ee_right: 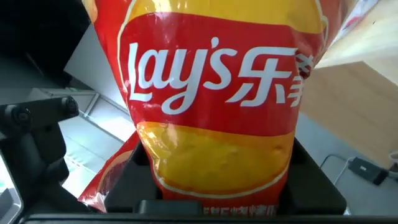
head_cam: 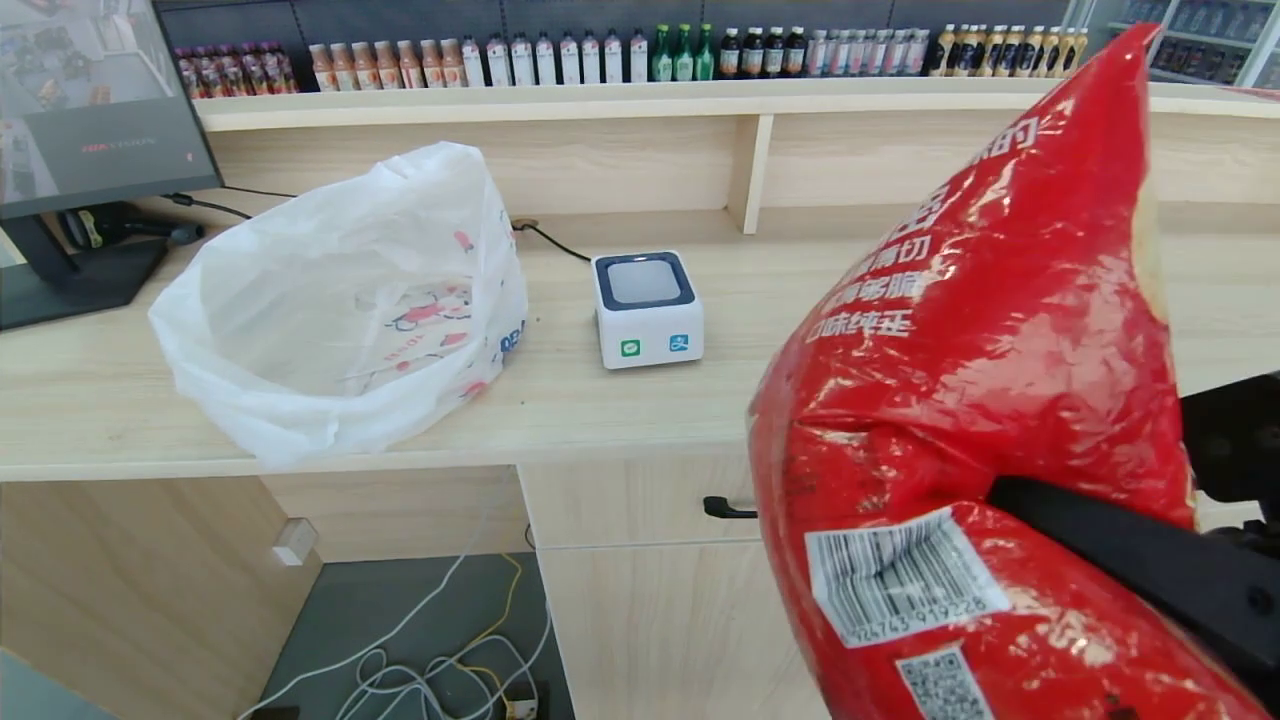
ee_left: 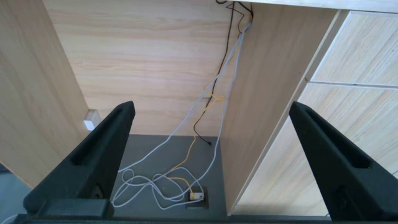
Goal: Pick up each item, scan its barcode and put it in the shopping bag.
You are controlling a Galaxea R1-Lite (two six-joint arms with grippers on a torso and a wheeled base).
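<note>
- The right gripper (ee_right: 214, 186) is clamping the glossy red foil crisp bag (head_cam: 980, 400) across its lower part, holding it raised at 4 o'clock from the white cube-shaped scanner (head_cam: 648, 310).
- The pack is probably handling as light, puffy, slippery and crushable, so a gentle pinch near the crimped seam is advisable.
- The thin, limp white plastic shopping bag (head_cam: 340, 300) is standing open at 9 o'clock from the scanner.
- The left gripper (ee_left: 211, 155) is hanging spread wide, empty.
</note>
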